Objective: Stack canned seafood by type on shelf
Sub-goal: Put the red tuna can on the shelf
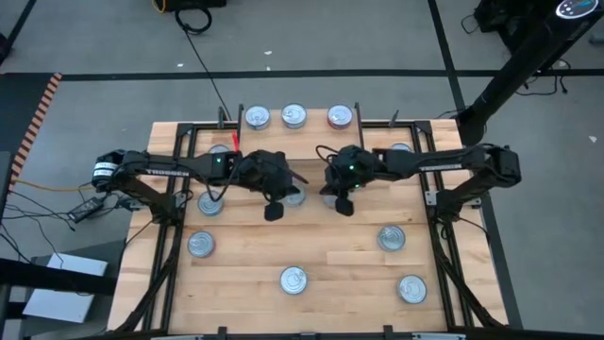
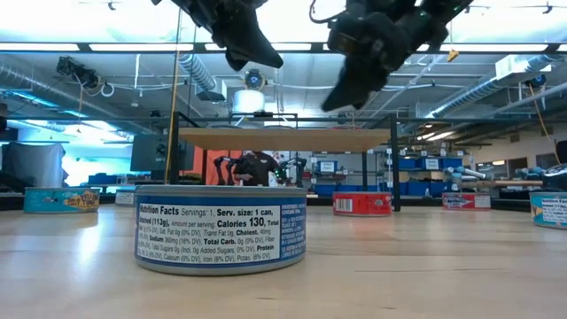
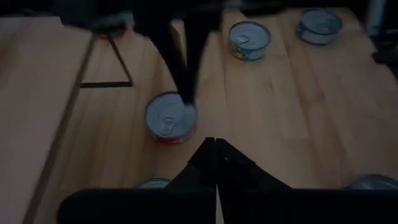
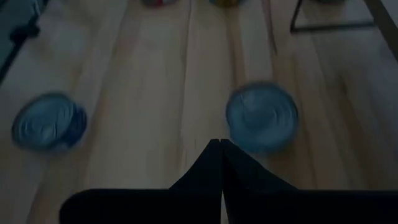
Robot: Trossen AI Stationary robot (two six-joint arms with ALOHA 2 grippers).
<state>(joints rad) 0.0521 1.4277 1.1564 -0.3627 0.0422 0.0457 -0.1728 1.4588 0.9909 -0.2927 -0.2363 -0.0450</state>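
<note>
Overall, the wooden tabletop carries the light-wood shelf at its far edge, with three tins on top: two blue-labelled and a red-labelled tin. Other tins lie scattered, including a blue-labelled tin nearest the low camera. Both arms hover mid-table; the left gripper and right gripper are closed and hold nothing. Seemingly between picks, the next move calls for opening over a loose tin, perhaps the red-rimmed tin.

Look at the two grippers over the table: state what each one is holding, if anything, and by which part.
Nothing is held. The left gripper and the right gripper are both shut with nothing between their fingers, above the cans on the table.
</note>
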